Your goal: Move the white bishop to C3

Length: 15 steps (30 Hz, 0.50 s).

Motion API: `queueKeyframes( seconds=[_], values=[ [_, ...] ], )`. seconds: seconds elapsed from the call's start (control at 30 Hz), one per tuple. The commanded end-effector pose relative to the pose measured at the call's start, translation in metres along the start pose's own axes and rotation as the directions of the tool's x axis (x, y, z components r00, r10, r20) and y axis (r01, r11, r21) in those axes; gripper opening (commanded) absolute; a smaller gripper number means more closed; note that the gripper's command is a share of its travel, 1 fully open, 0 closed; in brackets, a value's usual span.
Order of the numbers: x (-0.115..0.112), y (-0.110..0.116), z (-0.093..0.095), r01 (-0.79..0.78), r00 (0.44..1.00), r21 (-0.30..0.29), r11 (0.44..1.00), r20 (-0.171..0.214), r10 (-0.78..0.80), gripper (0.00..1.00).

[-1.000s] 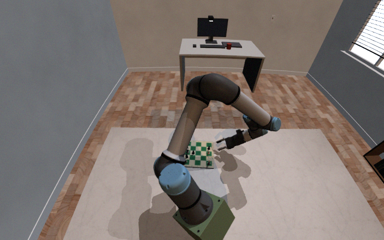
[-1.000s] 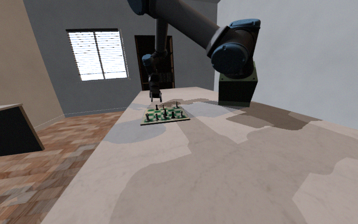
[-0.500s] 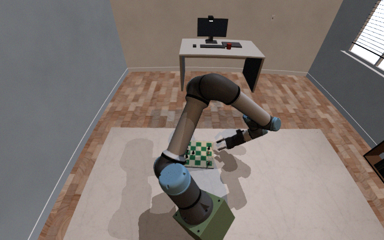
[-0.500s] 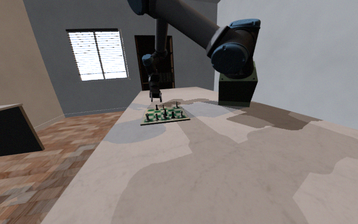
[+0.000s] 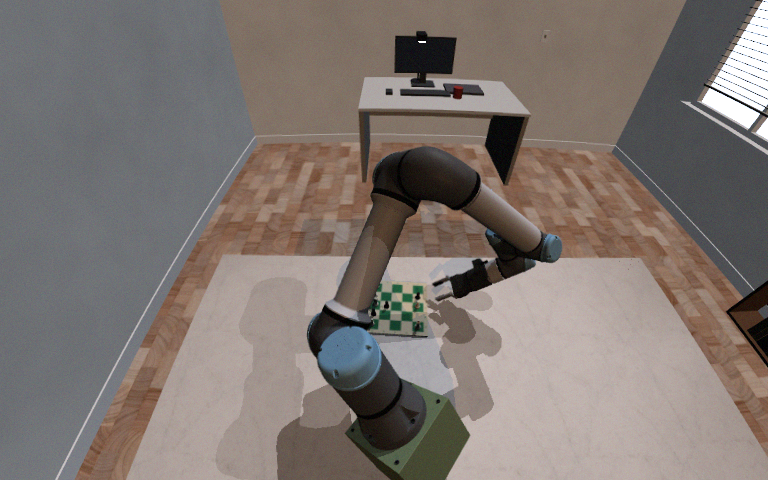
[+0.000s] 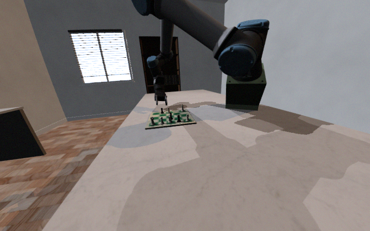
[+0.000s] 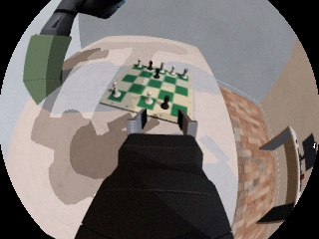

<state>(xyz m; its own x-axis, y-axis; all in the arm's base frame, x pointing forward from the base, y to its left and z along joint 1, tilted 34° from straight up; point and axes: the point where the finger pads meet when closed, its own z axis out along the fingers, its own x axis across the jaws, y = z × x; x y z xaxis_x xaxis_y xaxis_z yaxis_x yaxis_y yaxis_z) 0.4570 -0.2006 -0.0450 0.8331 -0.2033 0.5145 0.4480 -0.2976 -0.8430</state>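
Note:
A small green and cream chessboard (image 5: 399,310) lies on the pale table top, and it also shows in the exterior view (image 6: 170,118) and in the wrist view (image 7: 152,90). Several black and light pieces stand upright on it. They are too small to tell which light piece is the white bishop. My gripper (image 5: 438,288) is open and empty. It hovers just off the board's edge, a little above the table, with the fingers pointing at the board (image 7: 159,119). In the exterior view the gripper (image 6: 161,102) hangs behind the board's far edge.
My arm's lower link (image 5: 368,260) hides the board's left part in the top view. The green base block (image 5: 410,447) stands on the table near the board. A desk with a monitor (image 5: 441,101) and a dark bookshelf (image 6: 161,65) stand far off on the floor.

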Motion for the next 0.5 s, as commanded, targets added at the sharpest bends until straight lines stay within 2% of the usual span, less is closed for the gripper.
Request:
queueKeyframes(
  seconds=[0.0, 0.2, 0.47],
  values=[
    [0.000, 0.000, -0.001, 0.001, 1.000, -0.001, 1.000, 0.000, -0.001, 1.00],
    [0.001, -0.003, -0.003, 0.001, 1.000, 0.000, 1.000, -0.001, -0.001, 1.00],
    [0.005, -0.023, -0.019, 0.001, 1.000, 0.000, 1.000, -0.001, -0.001, 1.00]
  ],
)
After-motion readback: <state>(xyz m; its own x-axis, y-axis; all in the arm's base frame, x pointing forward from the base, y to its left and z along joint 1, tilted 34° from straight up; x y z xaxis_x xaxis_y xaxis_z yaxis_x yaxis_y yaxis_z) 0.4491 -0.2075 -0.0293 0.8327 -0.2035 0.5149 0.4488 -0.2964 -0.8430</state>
